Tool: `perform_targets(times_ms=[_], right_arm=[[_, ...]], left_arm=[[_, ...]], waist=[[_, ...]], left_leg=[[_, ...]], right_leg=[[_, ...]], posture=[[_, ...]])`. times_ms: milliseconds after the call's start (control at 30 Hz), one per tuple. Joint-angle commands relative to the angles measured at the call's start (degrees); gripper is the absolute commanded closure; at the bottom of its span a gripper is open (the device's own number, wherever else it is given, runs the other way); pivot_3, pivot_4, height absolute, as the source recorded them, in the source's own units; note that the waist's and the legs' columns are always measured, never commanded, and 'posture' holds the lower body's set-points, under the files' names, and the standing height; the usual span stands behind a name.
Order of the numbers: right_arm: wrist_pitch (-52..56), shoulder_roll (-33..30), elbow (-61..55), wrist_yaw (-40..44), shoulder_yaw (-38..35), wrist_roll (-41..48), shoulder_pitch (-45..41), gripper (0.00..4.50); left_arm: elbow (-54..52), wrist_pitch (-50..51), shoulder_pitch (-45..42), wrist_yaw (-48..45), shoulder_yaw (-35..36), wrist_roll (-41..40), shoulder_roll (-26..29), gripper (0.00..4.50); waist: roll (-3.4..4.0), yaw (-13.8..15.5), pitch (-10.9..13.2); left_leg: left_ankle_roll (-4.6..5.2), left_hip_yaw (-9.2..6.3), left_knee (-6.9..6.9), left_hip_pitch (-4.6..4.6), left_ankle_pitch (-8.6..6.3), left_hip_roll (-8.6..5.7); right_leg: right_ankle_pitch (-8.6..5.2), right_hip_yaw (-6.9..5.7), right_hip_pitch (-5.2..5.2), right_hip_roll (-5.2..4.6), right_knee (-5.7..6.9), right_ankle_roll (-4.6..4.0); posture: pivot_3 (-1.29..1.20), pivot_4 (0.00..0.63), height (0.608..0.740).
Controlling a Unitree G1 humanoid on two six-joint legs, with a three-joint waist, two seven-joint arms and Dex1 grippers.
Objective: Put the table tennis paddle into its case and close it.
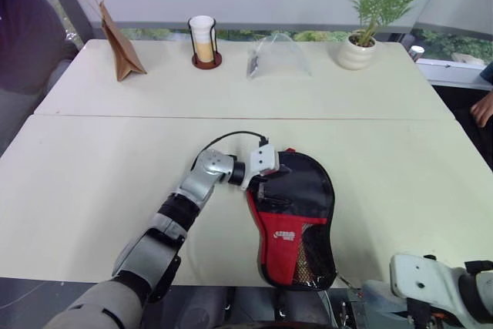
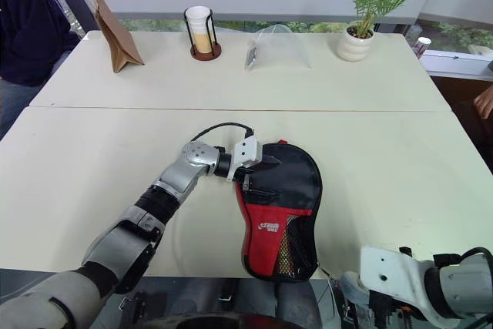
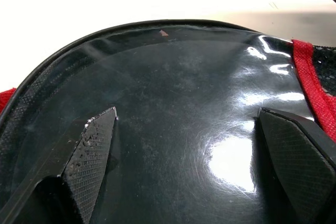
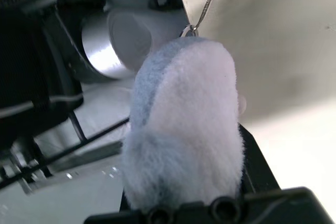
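Two white tables (image 1: pixel 115 182) butt together along a seam running across the scene. The near one is bare on both sides of the case (image 1: pixel 296 221), with wide open surface to the left and right. The far table carries a brown paper bag (image 1: pixel 119 48), a cup in a black wire holder (image 1: pixel 203 40), a clear plastic bag (image 1: pixel 277 58) and a potted plant (image 1: pixel 358 44), all in a row well away from the work area.

The case lies flat at the near edge of the near table. Its narrow red-and-mesh end with the white logo reaches the table's front edge, and its round black end points toward the far table. Long axis runs near to far, leaning slightly leftward at the far end. The paddle itself cannot be made out.

Left gripper (image 1: pixel 266 182) comes in from the left and rests over the case's round black end, close to its left rim. In the left wrist view its fingers (image 3: pixel 94 150) stand wide apart over the glossy black surface, clamping nothing.

Right gripper (image 4: pixel 184 192) sits below the table's front edge, off the case's near end. It is pinched on a blue-and-white fluffy pull tab (image 4: pixel 184 124). A thin metal link (image 4: pixel 205 9) joins the tab to the zip slider at the case's edge above.
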Motion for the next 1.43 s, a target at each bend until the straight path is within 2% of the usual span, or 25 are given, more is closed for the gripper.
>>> perform_targets(times_ms=[33, 100, 167, 233, 367, 400, 567, 733, 933, 1067, 1133, 1233, 1433], right_arm=[[0.2, 0.3, 0.5, 2.3, -2.4, -0.8, -1.0, 4.30], [1.7, 0.3, 0.5, 2.2, -2.8, 0.3, -3.5, 4.30], [3.5, 0.1, 1.0, 1.8, -2.7, 1.4, -6.8, 3.23], [7.1, -0.5, 2.0, 1.2, -2.6, 4.2, -12.2, 2.39], [11.8, -2.2, 4.8, 1.0, -2.5, 7.6, -20.7, 0.18], [12.5, -2.8, 5.7, 1.1, -2.4, 8.0, -22.3, 0.03], [16.1, -5.6, 14.2, 1.0, -2.5, 14.4, -35.0, 0.03], [18.4, -6.2, 20.6, -2.0, 2.7, 19.6, -47.1, 0.03], [19.4, -5.6, 24.6, -4.9, 9.1, 23.7, -56.6, 0.03], [19.2, -6.3, 25.4, -4.3, 9.8, 26.5, -60.0, 0.03], [19.1, -6.8, 25.4, -4.0, 9.5, 27.1, -60.2, 0.03], [18.9, -7.5, 25.0, -2.9, 7.6, 28.3, -59.1, 0.03], [18.6, -8.0, 24.8, -2.3, 5.8, 29.2, -57.8, 0.03]], left_arm=[[3.4, 1.2, 1.3, 0.7, -1.9, 3.2, 0.5, 0.01], [3.9, 0.9, 1.0, 0.8, -1.9, 3.3, 0.2, 0.01], [4.8, 0.6, 0.5, 1.0, -1.7, 3.3, -0.1, 0.01], [5.6, 0.0, -0.2, 1.3, -1.4, 3.2, -0.4, 0.01], [7.2, -1.2, -1.8, 1.5, -0.5, 2.8, -0.7, 0.01], [7.6, -1.6, -2.2, 1.5, -0.3, 2.7, -0.8, 0.01], [4.7, -0.2, -5.3, -0.8, 4.3, -2.0, -0.6, 0.01], [-0.3, 4.3, -8.9, -2.9, 8.7, -6.4, 1.0, 0.01], [-9.4, 15.1, -11.8, -5.2, 14.4, -12.9, 6.5, 0.01], [-21.5, 26.8, -10.1, -8.6, 19.6, -19.2, 18.1, 0.01], [-25.6, 29.8, -8.5, -8.9, 20.2, -20.8, 21.7, 0.01], [-34.7, 36.4, -2.9, -9.0, 23.3, -24.3, 29.2, 0.01], [-49.6, 45.8, 9.9, -6.8, 30.7, -31.8, 39.4, 0.01]], waist=[[-0.01, 0.0, 0.0], [-0.02, -0.1, 0.0], [-0.05, 0.0, 0.0], [-0.07, -0.2, 0.0], [-0.06, -0.2, 0.0], [-0.04, -0.2, 0.0], [-0.05, -0.3, 0.1], [-0.02, -0.3, 0.2], [-0.02, -0.3, 0.3], [0.06, -0.9, 0.6], [0.11, -1.0, 0.6], [0.14, -0.9, 0.6], [0.13, -0.6, 0.6]], left_leg=[[0.01, 0.00, 0.00, 0.00, -0.01, -0.02], [0.02, 0.00, 0.01, 0.01, -0.01, -0.02], [0.02, 0.00, 0.02, 0.01, -0.01, -0.02], [0.02, 0.00, 0.01, 0.04, -0.01, -0.01], [0.02, 0.01, 0.00, 0.08, -0.02, -0.01], [0.02, 0.01, -0.01, 0.07, -0.02, 0.00], [0.04, 0.04, -0.02, -0.15, -0.01, 0.00], [0.19, 0.04, -0.01, -0.59, 0.10, 0.00], [0.19, 0.06, -0.07, -0.69, 0.10, -0.02], [0.19, 0.07, -0.12, -0.69, 0.10, -0.01], [0.18, 0.07, -0.15, -0.66, 0.10, 0.00], [0.17, 0.07, -0.17, -0.62, 0.10, -0.01], [0.07, 0.09, -0.15, -0.62, 0.04, -0.01]], right_leg=[[-0.01, 0.00, 0.00, -0.02, 0.00, 0.01], [0.00, -0.01, 0.01, -0.03, -0.01, 0.01], [0.00, -0.04, 0.03, -0.06, -0.01, 0.03], [0.00, -0.08, 0.06, -0.09, -0.01, 0.03], [0.00, -0.11, 0.09, -0.14, -0.01, 0.03], [-0.01, -0.12, 0.08, -0.14, -0.01, 0.02], [0.16, -0.17, -0.19, -0.15, -0.01, -0.21], [0.26, -0.21, -0.72, -0.11, 0.09, -0.14], [0.32, -0.20, -0.83, -0.13, 0.07, -0.03], [0.33, -0.16, -0.91, -0.09, 0.10, -0.03], [0.33, -0.15, -0.94, -0.07, 0.14, -0.04], [0.32, -0.14, -0.90, -0.11, 0.14, -0.05], [0.23, -0.08, -0.88, -0.14, 0.10, -0.30]], posture=[[0.00, 0.150, 0.734], [0.00, 0.150, 0.734], [0.00, 0.150, 0.734], [0.00, 0.150, 0.734], [0.00, 0.150, 0.734], [0.00, 0.150, 0.734], [0.00, 0.150, 0.734], [0.00, 0.150, 0.734], [0.00, 0.150, 0.734], [0.00, 0.150, 0.734], [0.00, 0.150, 0.734], [0.00, 0.150, 0.734], [0.00, 0.150, 0.734]])
